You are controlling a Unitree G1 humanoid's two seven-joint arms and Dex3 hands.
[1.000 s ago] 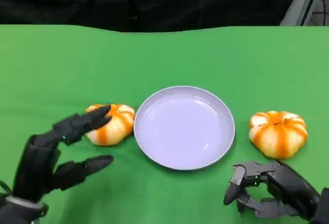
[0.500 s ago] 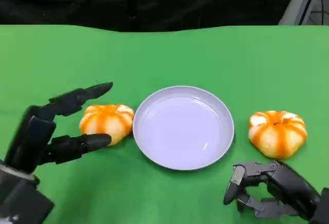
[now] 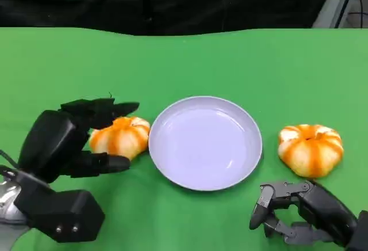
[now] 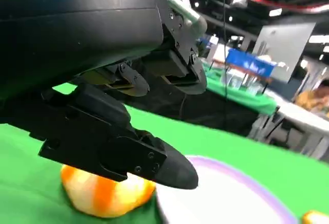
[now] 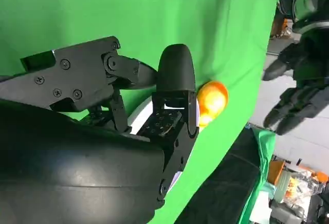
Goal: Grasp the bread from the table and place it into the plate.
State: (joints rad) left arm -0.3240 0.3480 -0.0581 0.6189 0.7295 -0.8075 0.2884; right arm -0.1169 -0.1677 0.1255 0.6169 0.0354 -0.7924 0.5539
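Two orange-and-white striped bread rolls lie on the green table, one on each side of the pale lavender plate (image 3: pixel 157 156). The left bread (image 3: pixel 121 138) sits just off the plate's left rim. My left hand (image 3: pixel 60 141) straddles it, with fingers (image 3: pixel 109 108) over its far side and the thumb (image 3: pixel 106 163) at its near side; no firm grip shows. The left wrist view has this bread (image 4: pixel 103 197) under the thumb beside the plate (image 4: pixel 241 196). The right bread (image 3: pixel 310 149) lies free. In front of it, near the table's front edge, my right hand (image 3: pixel 302 213) has its fingers curled on nothing.
Green cloth (image 3: pixel 190 61) covers the table up to a dark backdrop at the far edge. In the right wrist view, the left bread (image 5: pixel 212 96) and my left hand (image 5: pixel 300 95) show beyond the right hand's own fingers (image 5: pixel 176 75).
My left hand has moved in over the left bread and turned, and its fingers and thumb have stayed open. The bread, plate and right hand have stayed put.
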